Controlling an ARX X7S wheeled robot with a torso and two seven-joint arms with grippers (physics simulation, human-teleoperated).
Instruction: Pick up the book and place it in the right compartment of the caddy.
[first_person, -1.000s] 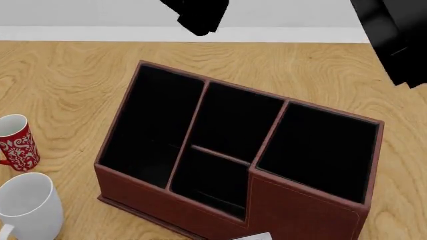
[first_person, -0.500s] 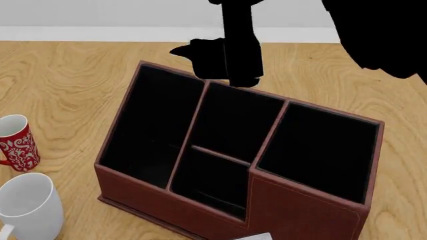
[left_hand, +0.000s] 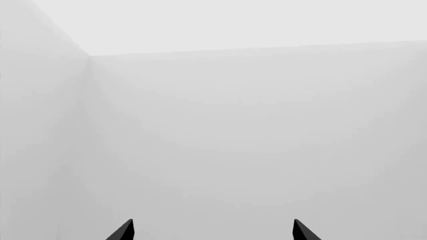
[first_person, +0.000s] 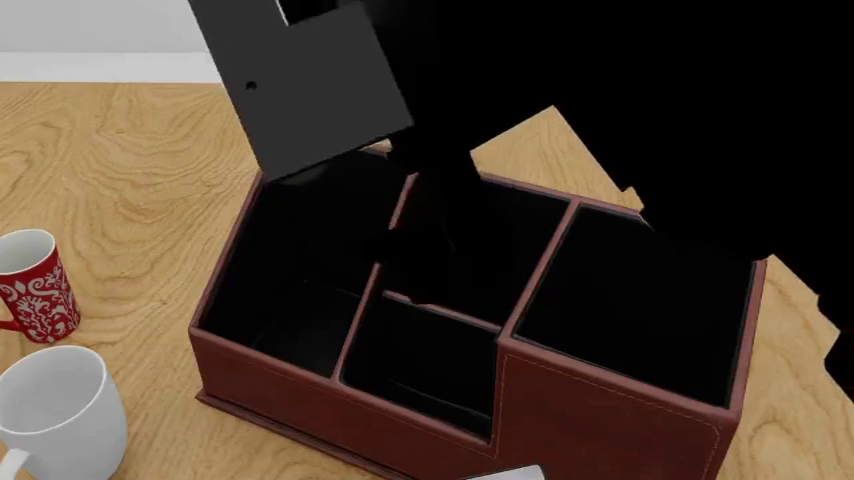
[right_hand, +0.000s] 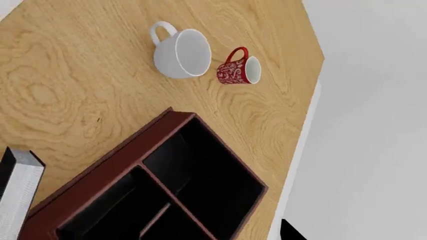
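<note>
The caddy (first_person: 607, 420) sits on the wooden table (first_person: 120, 170), turned at an angle, with its stepped front wall facing the robot. Its four black-lined sections all show dark interiors. The right compartment (first_person: 641, 300) lies behind the taller part of the front wall; no object is visible inside it.

The book (right_hand: 17, 192) lies on the table just in front of the caddy's front wall. In the right wrist view it shows at the frame edge as a black cover with white page edges. In the head view only a pale corner of it appears at the bottom edge. No gripper touches it.

A large black arm mass (first_person: 641, 110) fills the upper right of the head view and overhangs the caddy's rear sections. The right gripper cannot be made out within it, so its state cannot be determined.

The left gripper (left_hand: 212, 231) points at a bare grey wall. Its two dark fingertips (left_hand: 123, 231) stand well apart with nothing between them.

A white mug (first_person: 60, 410) and a red patterned mug (first_person: 38, 285) stand upright near each other on the table, to the left of the caddy and apart from it
</note>
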